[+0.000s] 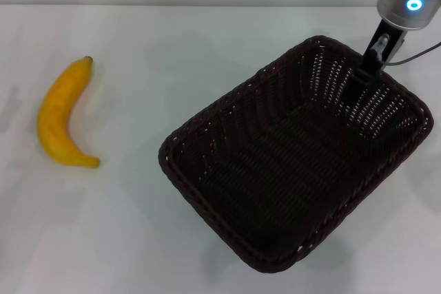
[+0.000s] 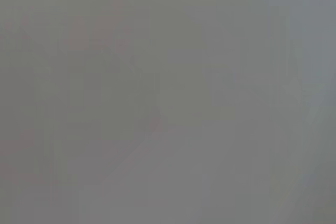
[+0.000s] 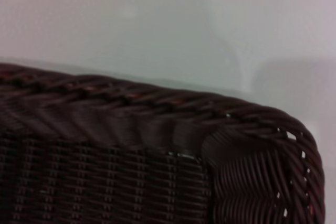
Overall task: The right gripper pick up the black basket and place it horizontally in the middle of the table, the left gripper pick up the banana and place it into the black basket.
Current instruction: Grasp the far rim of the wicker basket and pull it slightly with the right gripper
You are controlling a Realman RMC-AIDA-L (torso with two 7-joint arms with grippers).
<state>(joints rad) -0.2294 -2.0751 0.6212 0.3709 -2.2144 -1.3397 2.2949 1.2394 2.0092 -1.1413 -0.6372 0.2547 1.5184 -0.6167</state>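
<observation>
Basket step in progress; banana step not begun.
Right hand (image 1: 363,74) closing on black basket (image 1: 296,160) far rim; basket sits skewed on counter (image 1: 138,225). Banana (image 1: 60,116) untouched, well apart. Left hand unseen.

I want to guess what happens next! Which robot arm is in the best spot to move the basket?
The right one. Its end effector is at the far rim of the black basket, which sits crooked. The left arm isn't in view, and the banana lies far left.

Bright, even head view — left wrist view a featureless grey blur.
</observation>
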